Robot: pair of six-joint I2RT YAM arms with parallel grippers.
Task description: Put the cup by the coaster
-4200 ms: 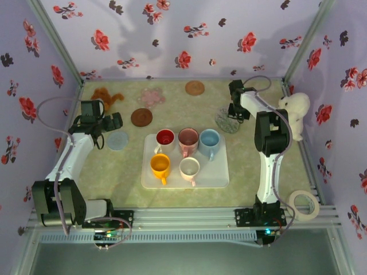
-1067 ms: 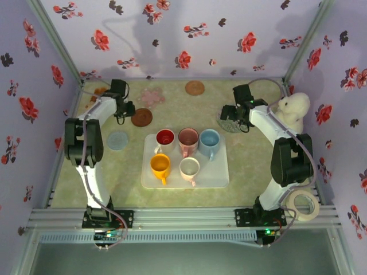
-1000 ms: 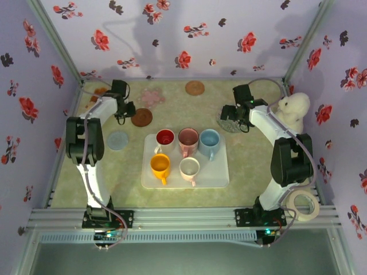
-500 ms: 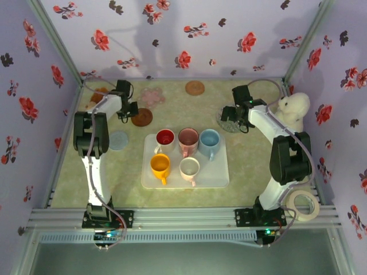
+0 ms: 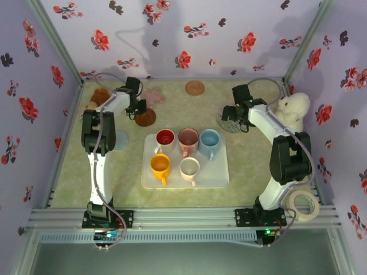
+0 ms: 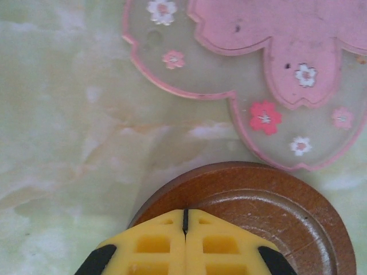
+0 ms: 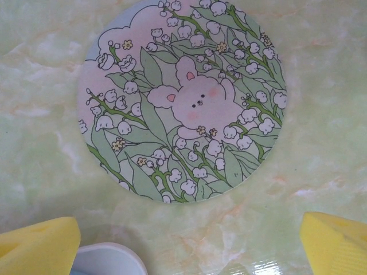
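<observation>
Several cups stand on the white tray point(image 5: 221, 172): red point(image 5: 165, 137), pink point(image 5: 188, 138), blue point(image 5: 209, 139), yellow point(image 5: 160, 165) and cream point(image 5: 189, 167). My left gripper point(image 5: 139, 109) is shut with nothing in it. In the left wrist view the left gripper point(image 6: 184, 213) has its tips over the far left part of a brown wooden coaster point(image 6: 275, 212). My right gripper point(image 5: 232, 114) is open above the round bunny-print coaster point(image 7: 183, 97). Its yellow fingers point(image 7: 37, 246) stand wide apart. The blue cup's rim point(image 7: 109, 260) shows between them.
A pink flower coaster point(image 6: 275, 63) lies just beyond the brown one. A second brown coaster point(image 5: 195, 87) sits at the back and a blue coaster point(image 5: 119, 139) left of the tray. A brown toy point(image 5: 100, 94), a white plush point(image 5: 293, 112) and a tape roll point(image 5: 303, 205) lie at the edges.
My left arm has swung right and back, bringing its shut gripper over the brown coaster. The right arm has risen and opened its gripper over the bunny coaster.
</observation>
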